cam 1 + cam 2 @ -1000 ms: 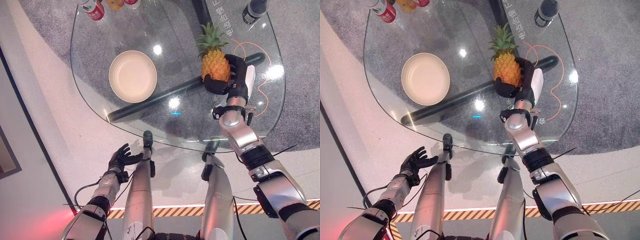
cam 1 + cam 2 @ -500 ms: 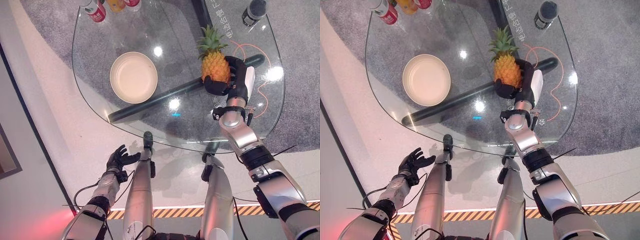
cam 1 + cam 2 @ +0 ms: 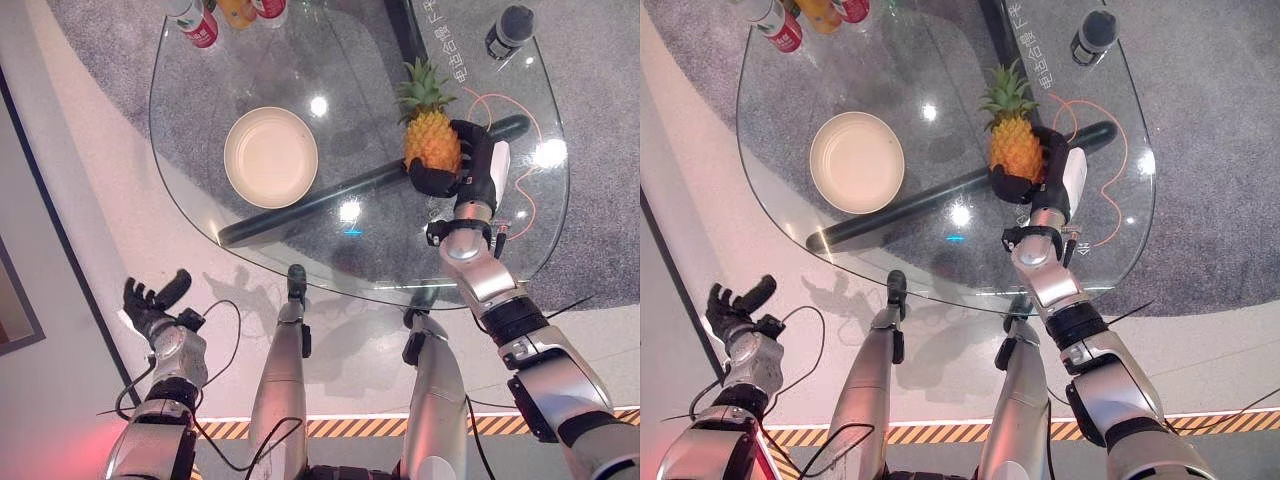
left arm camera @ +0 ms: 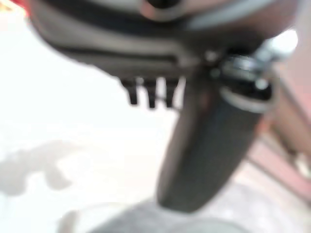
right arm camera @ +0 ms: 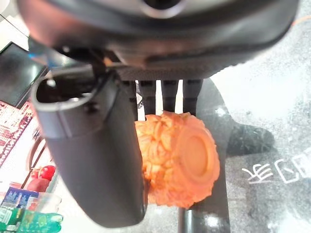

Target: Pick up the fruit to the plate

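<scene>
Your right hand has its fingers and thumb curled round the lower body of the pineapple, right of the plate; treat it as heavy, stiff and rough-skinned, gripping the body, not the crown.

Pineapple: orange-yellow body with a diamond-scale pattern, green leafy crown; flat orange base seen in the right wrist view.
Plate: plain cream, slightly paler rim.
Worktop: clear glass with white light reflections; black bar beneath it.
Carpet: speckled grey.
Floor: pale cream, with a yellow-and-black striped strip near the bottom edge.
Bottles: red label with white cap; neighbours orange and red.
Dark canister: black with grey top.
Cable: thin, orange.
Right hand: black, white cover on the back.
Left hand: black.
</scene>
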`<state>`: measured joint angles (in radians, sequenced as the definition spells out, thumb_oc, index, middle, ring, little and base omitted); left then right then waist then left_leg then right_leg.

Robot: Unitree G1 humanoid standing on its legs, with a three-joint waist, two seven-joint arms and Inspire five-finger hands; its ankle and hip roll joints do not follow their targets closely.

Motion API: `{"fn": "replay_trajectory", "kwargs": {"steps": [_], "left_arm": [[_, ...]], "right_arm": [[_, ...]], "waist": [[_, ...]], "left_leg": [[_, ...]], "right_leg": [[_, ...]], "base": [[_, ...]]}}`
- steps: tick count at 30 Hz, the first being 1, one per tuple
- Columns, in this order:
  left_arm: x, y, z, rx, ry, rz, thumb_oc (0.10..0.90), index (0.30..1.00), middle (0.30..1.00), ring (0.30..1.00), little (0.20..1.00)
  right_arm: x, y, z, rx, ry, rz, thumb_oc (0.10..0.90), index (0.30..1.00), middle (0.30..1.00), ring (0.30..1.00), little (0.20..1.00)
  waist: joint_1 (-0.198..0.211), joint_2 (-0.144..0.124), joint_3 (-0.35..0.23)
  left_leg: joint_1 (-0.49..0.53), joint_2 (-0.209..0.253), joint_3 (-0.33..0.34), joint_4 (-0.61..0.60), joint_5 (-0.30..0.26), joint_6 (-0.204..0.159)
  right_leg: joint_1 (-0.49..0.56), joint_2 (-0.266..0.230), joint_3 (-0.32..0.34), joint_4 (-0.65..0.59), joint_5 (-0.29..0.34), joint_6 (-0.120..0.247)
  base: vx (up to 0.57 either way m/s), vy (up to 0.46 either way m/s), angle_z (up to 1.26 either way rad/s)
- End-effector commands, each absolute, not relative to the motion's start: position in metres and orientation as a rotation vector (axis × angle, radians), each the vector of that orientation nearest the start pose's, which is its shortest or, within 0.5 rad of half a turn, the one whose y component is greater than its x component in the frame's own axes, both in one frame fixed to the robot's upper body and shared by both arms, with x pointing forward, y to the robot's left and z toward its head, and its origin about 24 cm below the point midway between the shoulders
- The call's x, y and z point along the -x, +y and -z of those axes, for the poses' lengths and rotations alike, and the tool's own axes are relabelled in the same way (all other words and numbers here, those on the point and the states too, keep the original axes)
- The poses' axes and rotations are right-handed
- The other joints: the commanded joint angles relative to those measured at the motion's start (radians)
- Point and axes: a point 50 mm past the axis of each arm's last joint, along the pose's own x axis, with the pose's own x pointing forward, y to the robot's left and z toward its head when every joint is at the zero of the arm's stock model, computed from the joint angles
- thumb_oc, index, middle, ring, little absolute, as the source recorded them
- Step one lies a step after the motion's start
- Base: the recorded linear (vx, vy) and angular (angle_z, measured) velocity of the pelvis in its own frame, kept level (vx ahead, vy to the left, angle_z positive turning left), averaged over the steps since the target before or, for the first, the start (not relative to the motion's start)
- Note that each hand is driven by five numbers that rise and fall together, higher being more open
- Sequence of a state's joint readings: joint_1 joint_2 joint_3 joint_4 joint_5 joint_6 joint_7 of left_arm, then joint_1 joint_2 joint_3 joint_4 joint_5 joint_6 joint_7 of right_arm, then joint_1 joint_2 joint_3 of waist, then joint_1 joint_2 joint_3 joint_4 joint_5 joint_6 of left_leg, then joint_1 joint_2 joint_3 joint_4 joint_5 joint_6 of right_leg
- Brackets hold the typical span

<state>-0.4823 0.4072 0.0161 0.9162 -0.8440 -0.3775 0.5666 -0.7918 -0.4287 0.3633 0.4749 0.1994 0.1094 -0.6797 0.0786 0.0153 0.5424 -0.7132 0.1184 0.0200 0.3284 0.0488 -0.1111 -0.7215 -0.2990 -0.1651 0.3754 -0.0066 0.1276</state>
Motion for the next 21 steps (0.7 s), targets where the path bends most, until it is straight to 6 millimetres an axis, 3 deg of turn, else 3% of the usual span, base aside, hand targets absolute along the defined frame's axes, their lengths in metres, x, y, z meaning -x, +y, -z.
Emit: {"fn": "replay_trajectory", "kwargs": {"steps": [1, 5, 10, 21], "left_arm": [[-0.293, 0.339, -0.068, 0.36, -0.182, -1.099, 0.8, 0.9, 0.9, 0.9, 0.9], [-0.304, 0.334, -0.104, 0.337, -0.337, -1.05, 0.8, 0.9, 0.9, 0.9, 0.9], [-0.315, 0.316, -0.13, 0.339, -0.45, -0.94, 0.8, 0.9, 0.9, 0.9, 0.9], [-0.325, 0.267, -0.166, 0.416, -0.652, -0.617, 0.8, 0.9, 0.9, 0.9, 0.9]], "right_arm": [[-0.361, -0.169, -0.197, 0.321, -0.444, 0.431, 0.1, 0.3, 0.3, 0.3, 0.2], [-0.356, -0.161, -0.206, 0.326, -0.512, 0.402, 0.1, 0.3, 0.3, 0.3, 0.2], [-0.349, -0.157, -0.216, 0.314, -0.588, 0.391, 0.1, 0.3, 0.3, 0.3, 0.2], [-0.332, -0.141, -0.233, 0.331, -0.778, 0.331, 0.1, 0.3, 0.3, 0.3, 0.2]], "waist": [[-0.005, 0.027, -0.022], [-0.009, 0.027, -0.022], [-0.013, 0.023, -0.022], [-0.017, 0.027, -0.022]], "left_leg": [[-0.01, 0.014, -0.022, -0.012, 0.023, 0.022], [-0.013, 0.016, -0.018, -0.013, 0.022, 0.023], [-0.016, 0.016, -0.017, -0.013, 0.02, 0.025], [-0.018, 0.015, -0.012, -0.007, 0.012, 0.032]], "right_leg": [[0.001, -0.004, 0.026, 0.013, 0.051, 0.018], [0.0, -0.001, 0.029, 0.01, 0.05, 0.017], [0.001, 0.002, 0.032, 0.007, 0.051, 0.017], [0.001, 0.003, 0.038, 0.006, 0.055, 0.02]], "base": [[0.0, 0.0, 0.0], [0.0, 0.0, 0.0], [0.0, 0.0, 0.0], [0.0, 0.0, 0.0]]}}
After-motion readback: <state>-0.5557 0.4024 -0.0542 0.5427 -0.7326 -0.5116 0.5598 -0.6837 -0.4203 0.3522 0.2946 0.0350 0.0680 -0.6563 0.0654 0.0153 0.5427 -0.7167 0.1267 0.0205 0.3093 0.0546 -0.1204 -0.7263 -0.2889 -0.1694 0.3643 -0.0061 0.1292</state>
